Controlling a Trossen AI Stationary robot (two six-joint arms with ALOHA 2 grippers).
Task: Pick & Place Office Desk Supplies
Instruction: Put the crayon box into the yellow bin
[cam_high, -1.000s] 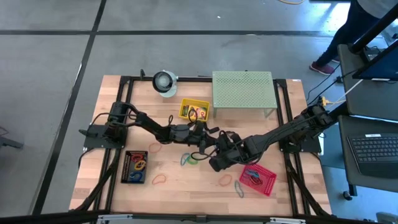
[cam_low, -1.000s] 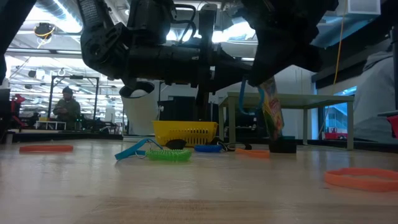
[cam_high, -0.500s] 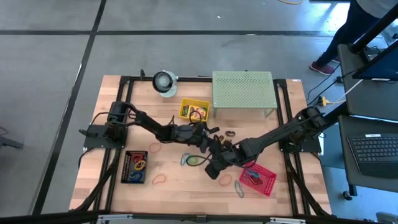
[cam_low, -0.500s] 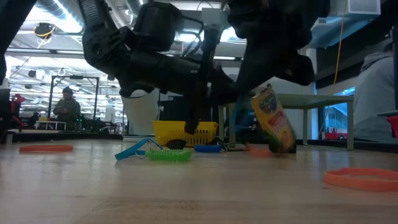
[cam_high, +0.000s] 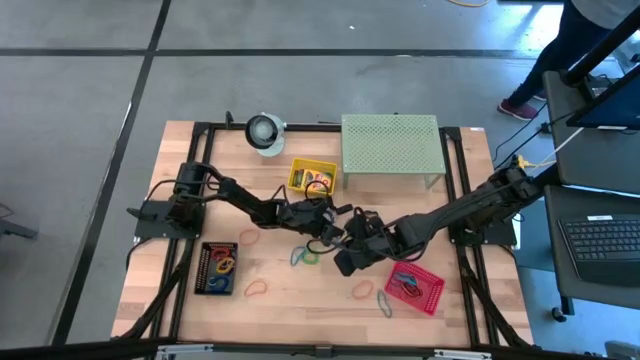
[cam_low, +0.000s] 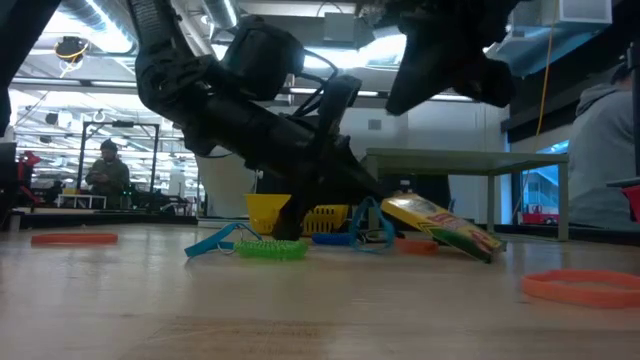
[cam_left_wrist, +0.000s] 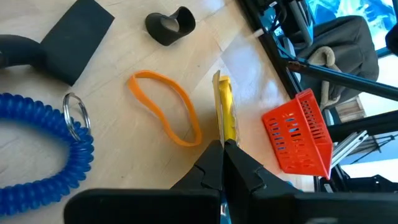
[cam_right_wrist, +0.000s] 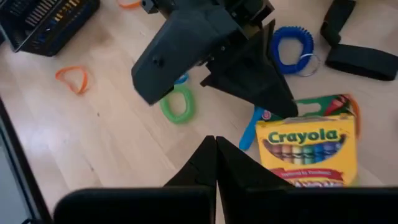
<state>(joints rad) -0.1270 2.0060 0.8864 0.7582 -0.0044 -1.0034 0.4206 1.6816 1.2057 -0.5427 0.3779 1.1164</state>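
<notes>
A: What are the fingers doing?

B: The left gripper (cam_left_wrist: 222, 163) is pressed shut with the crayon box's edge between its tips, low over the table. The right gripper (cam_right_wrist: 216, 157) is also closed but empty, raised above the box.

A: And the surface?

B: A wooden table (cam_high: 270, 270) in a black frame; beyond it, a bright workshop with a person (cam_low: 104, 168) at about nine o'clock in the low view.

A: The box itself?

B: Yellow and green, "Crayola" printed on its face, held tilted near the table's centre. An orange rubber band (cam_left_wrist: 166, 116) lies just beside it, a blue coil (cam_right_wrist: 293, 42) near; a red basket (cam_high: 416, 288) sits around four o'clock.
</notes>
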